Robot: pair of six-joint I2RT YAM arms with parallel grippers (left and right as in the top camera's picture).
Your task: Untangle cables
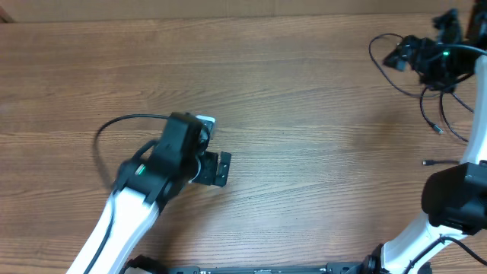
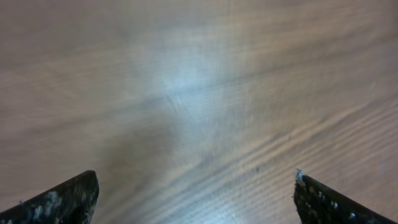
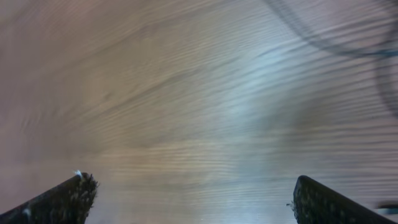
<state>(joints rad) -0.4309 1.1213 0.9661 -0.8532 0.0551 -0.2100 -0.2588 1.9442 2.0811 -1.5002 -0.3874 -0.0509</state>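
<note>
The cables (image 1: 423,97) are thin black cords lying in loose loops and strands at the table's far right. One small plug end (image 1: 438,130) points down, and another plug end (image 1: 427,162) lies nearer the front. My right gripper (image 1: 396,56) hovers over the top loop, open and empty (image 3: 196,199). In the right wrist view a blurred strand of cable (image 3: 323,42) crosses the top right, well beyond the fingertips. My left gripper (image 1: 221,169) stands open at the table's middle left, far from the cables, with only bare wood between its fingers (image 2: 196,199).
The wooden table (image 1: 304,114) fills the view. The left arm's own thick black wire (image 1: 103,141) arcs out to the left of that arm. The right arm's white links and black joint (image 1: 454,199) rise along the right edge.
</note>
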